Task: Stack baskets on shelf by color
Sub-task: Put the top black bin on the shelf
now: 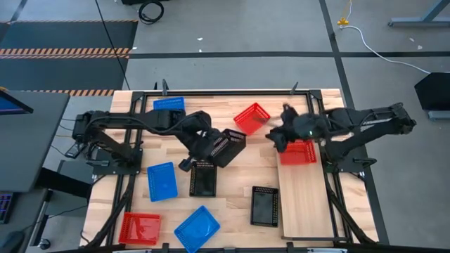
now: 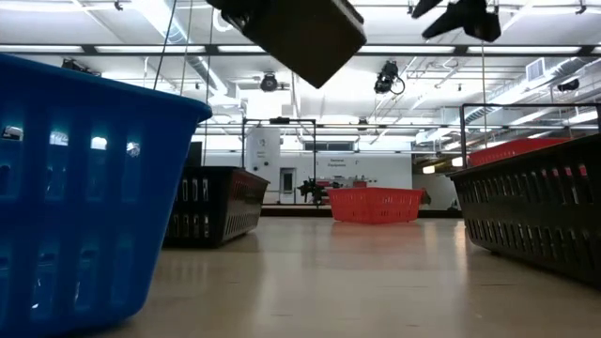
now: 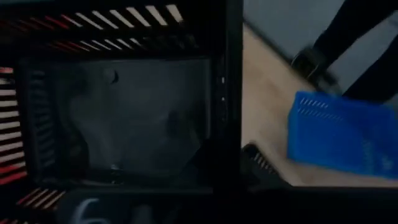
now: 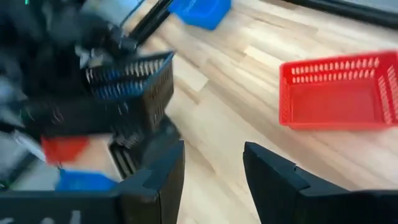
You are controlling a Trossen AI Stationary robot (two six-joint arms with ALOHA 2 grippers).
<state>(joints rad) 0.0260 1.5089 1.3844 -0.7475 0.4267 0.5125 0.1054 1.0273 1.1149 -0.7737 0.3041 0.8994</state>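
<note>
Left gripper: mid-table, clamped on a tilted black basket, above another black basket.
Right gripper: fingers apart, between two red baskets.
Red baskets: one mid-back, one on the shelf end, one front-left.
Blue baskets: back-left, left, front.
Third black basket: beside the shelf.

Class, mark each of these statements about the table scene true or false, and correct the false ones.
1. The left pincer holds a black basket off the table. True.
2. The right pincer grips a red basket. False: it is open and empty.
3. A red basket sits on the shelf. True.
4. Three blue baskets are stacked on the shelf. False: the shelf carries no blue ones.
</note>
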